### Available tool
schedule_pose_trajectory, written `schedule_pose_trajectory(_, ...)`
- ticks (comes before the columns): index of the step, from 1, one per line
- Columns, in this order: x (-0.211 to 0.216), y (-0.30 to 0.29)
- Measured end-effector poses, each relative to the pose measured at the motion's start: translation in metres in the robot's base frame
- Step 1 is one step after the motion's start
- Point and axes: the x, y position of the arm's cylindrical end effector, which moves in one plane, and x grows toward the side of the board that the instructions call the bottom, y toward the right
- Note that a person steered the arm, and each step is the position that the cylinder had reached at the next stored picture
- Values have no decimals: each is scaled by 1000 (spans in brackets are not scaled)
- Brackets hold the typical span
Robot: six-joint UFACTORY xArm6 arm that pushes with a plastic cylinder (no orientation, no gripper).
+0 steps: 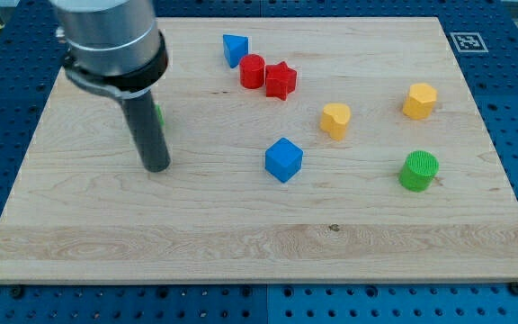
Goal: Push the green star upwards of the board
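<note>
The green star (159, 114) is almost wholly hidden behind my rod at the view's left; only a thin green sliver shows at the rod's right edge. My tip (156, 166) rests on the wooden board (241, 243) just below that sliver, towards the view's bottom. I cannot tell whether the rod touches the star.
A blue triangle (235, 49), a red cylinder (253, 70) and a red star (281, 80) cluster at the top middle. A blue cube (283, 159) sits at the centre. Two yellow blocks (335, 119) (419, 100) and a green cylinder (418, 170) lie at the right.
</note>
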Motion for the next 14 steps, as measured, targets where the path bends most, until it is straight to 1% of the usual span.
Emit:
schedule_pose_trajectory(2,-2,-59)
schedule_pose_trajectory(3,8,-61)
schedule_pose_trajectory(4,27,-50)
schedule_pose_trajectory(5,9,-44)
schedule_pose_trajectory(8,-98,-27)
schedule_pose_trajectory(10,-144,-23)
schedule_pose_trajectory(11,-148,-28)
schedule_pose_trajectory(12,-131,-61)
schedule_pose_trajectory(13,-123,-91)
schedule_pose_trajectory(14,-123,-103)
